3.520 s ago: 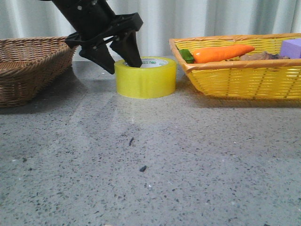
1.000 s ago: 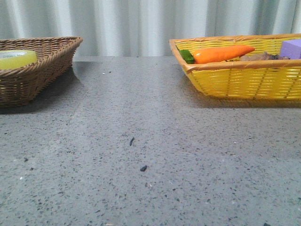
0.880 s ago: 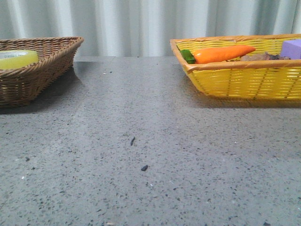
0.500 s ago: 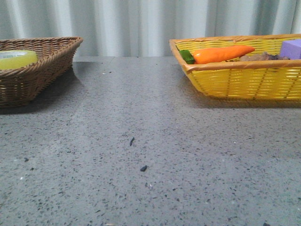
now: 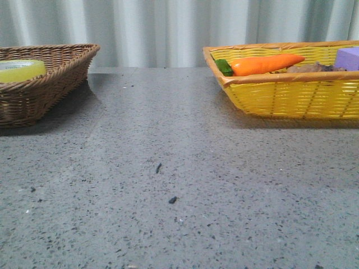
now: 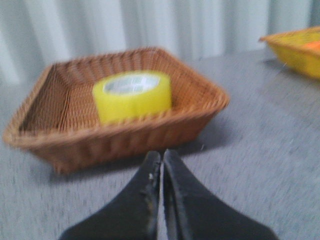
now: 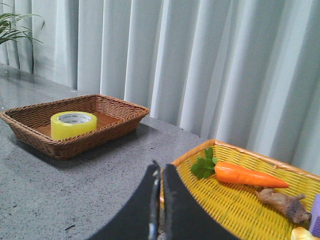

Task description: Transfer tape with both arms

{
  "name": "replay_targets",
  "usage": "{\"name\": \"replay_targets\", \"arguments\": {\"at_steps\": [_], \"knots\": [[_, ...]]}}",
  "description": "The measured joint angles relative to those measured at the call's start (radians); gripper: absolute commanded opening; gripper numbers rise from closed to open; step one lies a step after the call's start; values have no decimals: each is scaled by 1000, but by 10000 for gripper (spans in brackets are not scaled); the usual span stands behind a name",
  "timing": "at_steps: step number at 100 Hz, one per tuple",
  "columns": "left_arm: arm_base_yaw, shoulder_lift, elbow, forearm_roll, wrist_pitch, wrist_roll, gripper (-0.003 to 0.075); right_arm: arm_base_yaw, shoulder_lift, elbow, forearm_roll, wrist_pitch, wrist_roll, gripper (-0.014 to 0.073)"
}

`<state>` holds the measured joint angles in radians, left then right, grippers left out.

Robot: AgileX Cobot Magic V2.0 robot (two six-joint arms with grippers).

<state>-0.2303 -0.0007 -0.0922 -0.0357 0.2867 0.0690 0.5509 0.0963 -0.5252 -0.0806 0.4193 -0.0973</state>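
Observation:
The yellow tape roll (image 5: 21, 70) lies flat inside the brown wicker basket (image 5: 53, 84) at the far left; only its top shows over the rim. It also shows in the left wrist view (image 6: 132, 95) and in the right wrist view (image 7: 73, 124). My left gripper (image 6: 161, 156) is shut and empty, a little back from the basket's near wall. My right gripper (image 7: 160, 167) is shut and empty, over the near edge of the yellow basket (image 7: 260, 210). Neither gripper shows in the front view.
The yellow basket (image 5: 291, 95) at the right holds an orange carrot (image 5: 266, 63), a purple block (image 5: 348, 57) and a brown lump (image 7: 284, 202). Two dark specks (image 5: 171, 199) lie on the grey speckled table. A pleated curtain hangs behind.
At the earliest frame the left gripper held the tape lying flat mid-table. For the last second the tape rests in the brown basket and the front view is unchanged, both arms out of it.

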Motion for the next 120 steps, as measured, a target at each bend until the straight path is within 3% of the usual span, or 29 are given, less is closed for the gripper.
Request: {"name": "replay_targets", "arguments": {"at_steps": [17, 120], "knots": [[0, -4, 96, 50, 9, -105, -20, 0, 0, 0, 0, 0, 0, -41], [0, -4, 96, 55, 13, -116, -20, 0, 0, 9, 0, -2, 0, -41]]}}
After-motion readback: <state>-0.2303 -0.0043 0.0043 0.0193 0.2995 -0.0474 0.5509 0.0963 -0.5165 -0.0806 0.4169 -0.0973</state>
